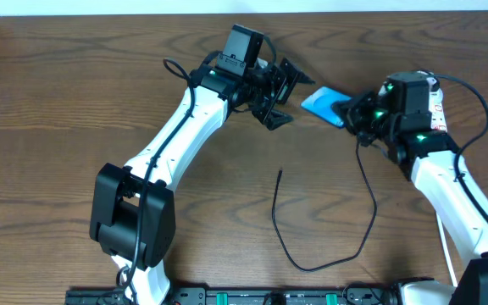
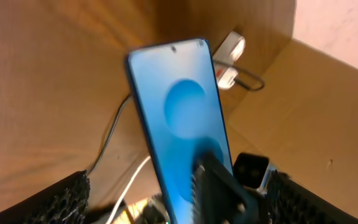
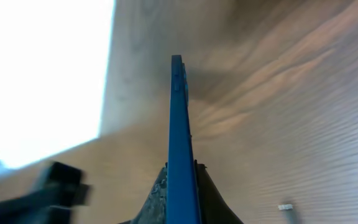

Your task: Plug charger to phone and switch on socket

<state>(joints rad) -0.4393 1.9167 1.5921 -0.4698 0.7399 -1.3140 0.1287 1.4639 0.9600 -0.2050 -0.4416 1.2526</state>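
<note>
Your white-shelled left arm with chunky black joint housings [image 1: 176,127]: thin black cable [image 1: 153,165] running along it, small green status light [image 1: 213,76] near the wrist, boxy black wrist camera [image 1: 244,42] on top. Your white-shelled right arm with black joints [image 1: 456,182]: same build, green lights [image 1: 419,138]. Left gripper [image 1: 284,97] pads [image 2: 61,196] black, finely ribbed.

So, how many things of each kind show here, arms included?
Phone: 1
Charger cable: 1
Power strip: 1
Robot arms: 2
Total: 5
</note>
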